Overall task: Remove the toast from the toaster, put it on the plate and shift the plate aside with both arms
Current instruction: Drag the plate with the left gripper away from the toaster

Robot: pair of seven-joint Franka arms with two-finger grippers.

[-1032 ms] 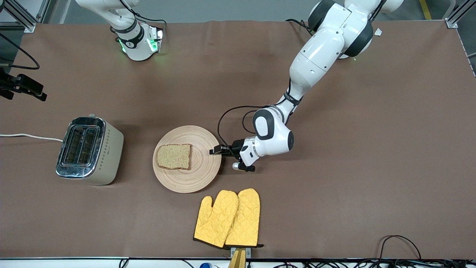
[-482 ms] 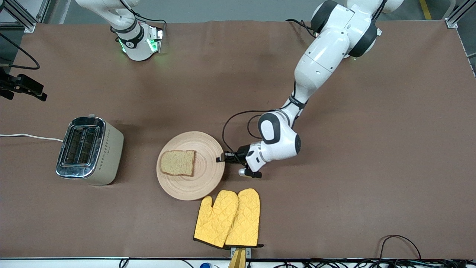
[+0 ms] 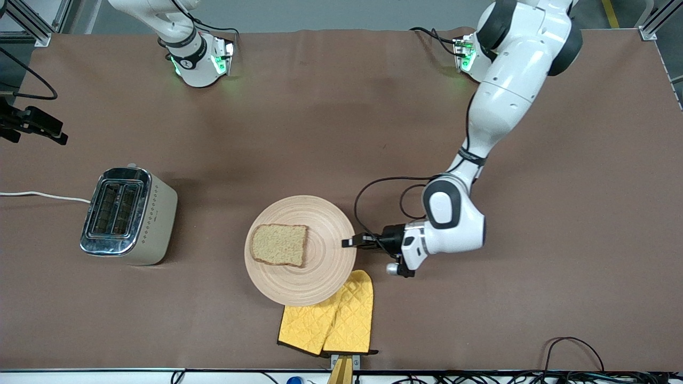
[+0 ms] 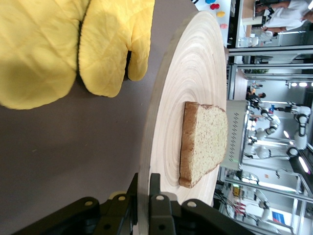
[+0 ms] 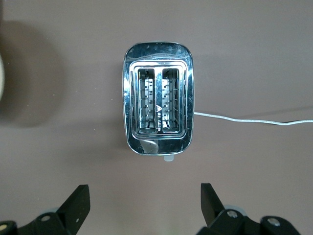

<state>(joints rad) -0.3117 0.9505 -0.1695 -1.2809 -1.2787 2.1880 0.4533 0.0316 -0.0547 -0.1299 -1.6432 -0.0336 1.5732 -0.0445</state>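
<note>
The round wooden plate (image 3: pixel 326 224) is at the table's middle with the toast (image 3: pixel 279 244) lying flat on it. My left gripper (image 3: pixel 349 242) is shut on the plate's rim on the side toward the left arm's end. The left wrist view shows one finger above and one below the plate (image 4: pixel 195 68) rim, where my left gripper (image 4: pixel 144 188) clamps it, and the toast (image 4: pixel 205 142) sits farther in. My right gripper (image 5: pixel 145 200) is open and empty, high over the toaster (image 5: pixel 159 110). It is at the left edge of the front view.
The plate's edge nearest the front camera overlaps the tips of the yellow oven mitts (image 3: pixel 341 320), which also show in the left wrist view (image 4: pixel 58 49). The toaster (image 3: pixel 125 216) stands toward the right arm's end, its white cord (image 5: pixel 244 120) trailing off.
My left gripper has pulled the plate with the toast toward the left arm's end and nearer the front camera, so it now covers the mitts' tips. The right arm has not moved.
</note>
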